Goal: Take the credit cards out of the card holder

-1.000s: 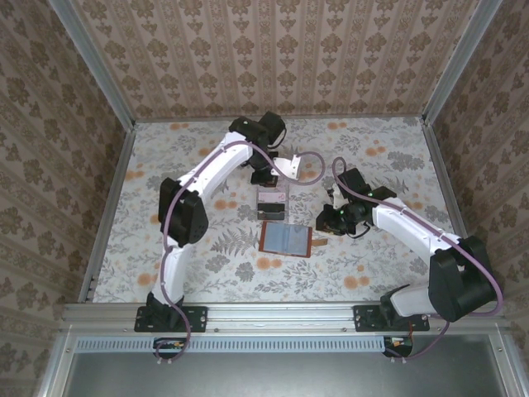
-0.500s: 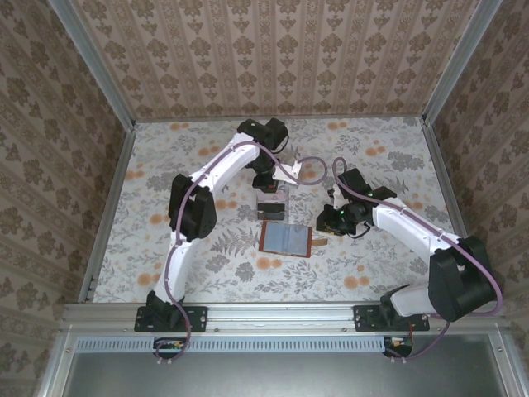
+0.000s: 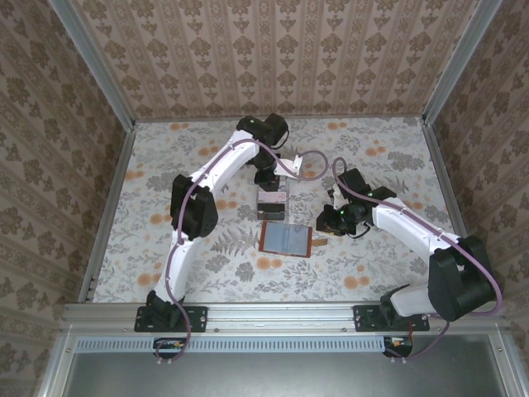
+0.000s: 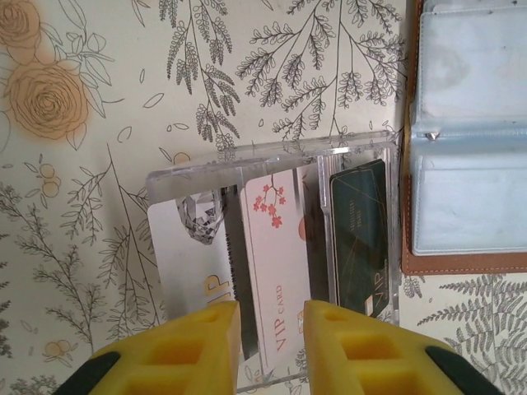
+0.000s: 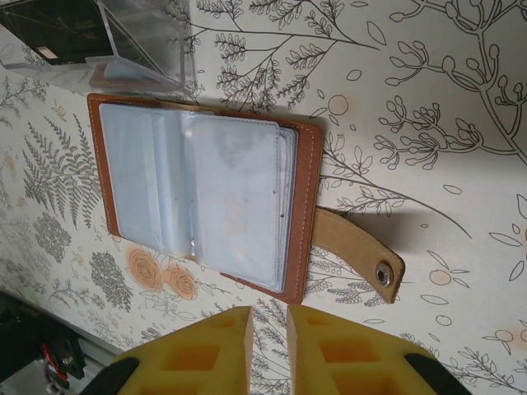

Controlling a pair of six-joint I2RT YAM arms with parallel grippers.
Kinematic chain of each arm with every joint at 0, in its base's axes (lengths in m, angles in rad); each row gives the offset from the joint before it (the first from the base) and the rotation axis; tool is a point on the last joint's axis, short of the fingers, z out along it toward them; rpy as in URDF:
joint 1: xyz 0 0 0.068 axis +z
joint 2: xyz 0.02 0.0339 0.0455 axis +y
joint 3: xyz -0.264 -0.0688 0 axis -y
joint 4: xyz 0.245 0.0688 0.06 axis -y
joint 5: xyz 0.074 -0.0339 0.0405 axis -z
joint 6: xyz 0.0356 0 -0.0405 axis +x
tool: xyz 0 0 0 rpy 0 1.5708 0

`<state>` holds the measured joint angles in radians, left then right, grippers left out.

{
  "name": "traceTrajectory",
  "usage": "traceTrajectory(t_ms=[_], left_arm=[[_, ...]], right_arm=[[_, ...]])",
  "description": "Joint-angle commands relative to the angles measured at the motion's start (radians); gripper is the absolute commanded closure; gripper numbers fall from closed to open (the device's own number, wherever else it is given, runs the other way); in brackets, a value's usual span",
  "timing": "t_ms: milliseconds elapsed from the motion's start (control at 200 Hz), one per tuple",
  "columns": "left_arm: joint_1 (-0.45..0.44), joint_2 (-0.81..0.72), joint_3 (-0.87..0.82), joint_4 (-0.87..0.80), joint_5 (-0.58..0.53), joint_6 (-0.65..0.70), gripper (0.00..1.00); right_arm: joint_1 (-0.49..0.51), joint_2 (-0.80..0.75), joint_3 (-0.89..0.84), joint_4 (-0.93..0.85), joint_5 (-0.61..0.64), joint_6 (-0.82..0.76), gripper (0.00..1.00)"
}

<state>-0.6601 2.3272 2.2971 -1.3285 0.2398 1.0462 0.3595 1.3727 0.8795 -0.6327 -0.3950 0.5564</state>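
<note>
One big floral worktop (image 3: 165, 165) carries everything here. Next in size is the card holder (image 5: 206, 197), lying open and flat near the middle, grey sleeves facing up, with its strap tab (image 5: 358, 251) sticking out on the right side. Just beyond its far edge, pretty much butting up to it, sits the clear plastic tray (image 4: 272, 152), divided into three slots side by side. That's where the credit cards (image 4: 276, 247) are: a white card (image 4: 177, 263) in one outer slot, a VIP card with pink blossoms in the middle one, and a dark green card (image 4: 358, 239) in the slot nearest the holder. The left hand (image 4: 272, 317) hangs right over the middle card, fingers parted by a narrow gap and gripping nothing. The right hand (image 5: 269, 317) hovers by the holder's strap side, also only a sliver open and empty. Compared with a second ago, the left arm has shifted a bit; the right arm, holder and tray look the same.
</note>
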Motion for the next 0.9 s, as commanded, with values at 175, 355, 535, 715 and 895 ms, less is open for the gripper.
traceTrajectory(t_ms=[175, 355, 535, 715, 895], left_arm=[[0.006, -0.177, -0.174, 0.233, 0.019, -0.272, 0.73], [-0.006, -0.282, -0.342, 0.414, -0.016, -0.599, 0.73], [-0.010, -0.363, -0.485, 0.523, -0.031, -0.949, 0.75], [-0.020, -0.447, -0.677, 0.656, 0.025, -1.243, 0.75], [-0.036, -0.488, -0.843, 0.826, 0.117, -1.532, 0.77]], right_arm=[[-0.004, -0.012, -0.014, 0.004, 0.005, 0.025, 0.79], [-0.005, 0.006, -0.031, 0.040, -0.020, 0.033, 0.79], [-0.004, 0.056, -0.040, 0.075, -0.056, 0.033, 0.79], [-0.002, 0.100, -0.054, 0.137, -0.092, 0.042, 0.79], [-0.001, 0.159, -0.060, 0.193, -0.130, 0.053, 0.79]])
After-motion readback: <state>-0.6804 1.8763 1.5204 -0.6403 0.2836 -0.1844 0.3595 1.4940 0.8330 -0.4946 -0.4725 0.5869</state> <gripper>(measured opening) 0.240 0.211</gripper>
